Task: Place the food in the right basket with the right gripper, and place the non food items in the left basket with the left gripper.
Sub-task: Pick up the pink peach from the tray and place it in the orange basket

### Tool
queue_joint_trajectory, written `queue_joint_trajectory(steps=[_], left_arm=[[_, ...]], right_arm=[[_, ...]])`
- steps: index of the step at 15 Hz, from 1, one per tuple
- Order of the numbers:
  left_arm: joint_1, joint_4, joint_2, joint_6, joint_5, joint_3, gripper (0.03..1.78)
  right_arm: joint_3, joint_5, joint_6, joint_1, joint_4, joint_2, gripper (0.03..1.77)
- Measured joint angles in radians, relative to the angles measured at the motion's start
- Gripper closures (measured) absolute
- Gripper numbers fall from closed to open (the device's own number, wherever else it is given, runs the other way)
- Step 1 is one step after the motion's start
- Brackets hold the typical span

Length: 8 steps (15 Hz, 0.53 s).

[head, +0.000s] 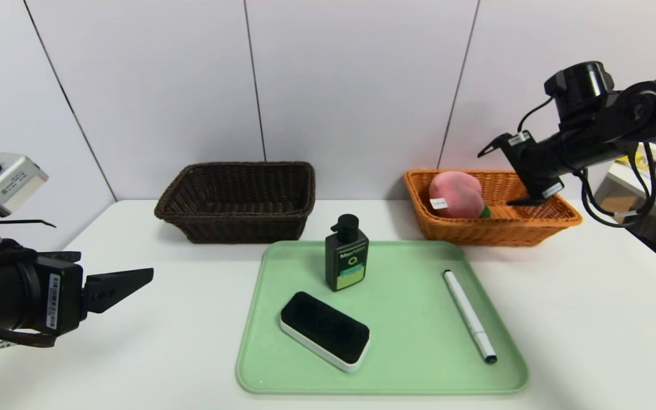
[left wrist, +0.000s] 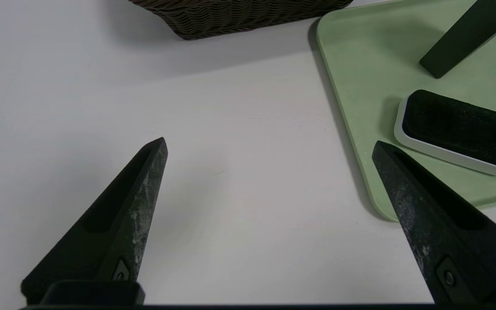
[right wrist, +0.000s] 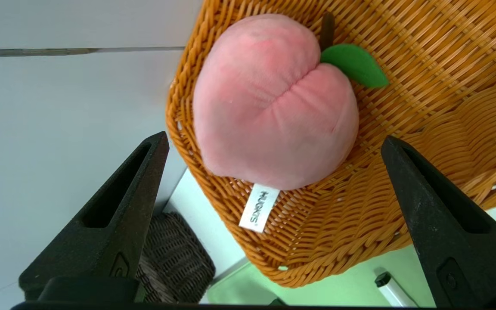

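White tabletop before a pale panelled wall. Right gripper (right wrist: 274,142) hangs over the orange-tan right basket (head: 556,219), jaws spread wide and empty; the pink plush peach (head: 456,195) lies inside at the basket's left end. Left gripper (left wrist: 269,146), jaws also wide, hovers beside a green tray (head: 419,341) holding pump bottle (head: 347,253), eraser (head: 325,329) and marker pen (head: 469,316). Dark brown left basket (head: 240,199) stands behind.

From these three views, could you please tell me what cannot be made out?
- Dark brown basket floor: head view, hidden behind its near wall.
- Pump bottle label text: head view, too small.
- Pump bottle top: left wrist view, cut off by the edge.
- Marker pen: right wrist view, cut off by the edge.
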Motion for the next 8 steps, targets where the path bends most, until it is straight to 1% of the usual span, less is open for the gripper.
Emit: queue_joint_trajectory(steps=[2,3,6,8], left_arm=[[0.000,-0.009,-0.003,0.000,0.003,-0.006,0.12],[0.000,-0.012,-0.005,0.001,0.004,-0.008,0.12],[0.000,-0.011,-0.022,0.001,0.003,-0.020,0.12],[0.000,-0.007,-0.037,0.004,0.001,-0.021,0.12]], right_arm=[[-0.003,0.001,-0.001,0.029,0.003,-0.042,0.11],[-0.003,0.004,-0.004,0.064,0.011,-0.076,0.11],[-0.006,0.006,-0.037,0.202,0.085,-0.184,0.11],[-0.007,-0.021,-0.091,0.298,0.176,-0.243,0.11]])
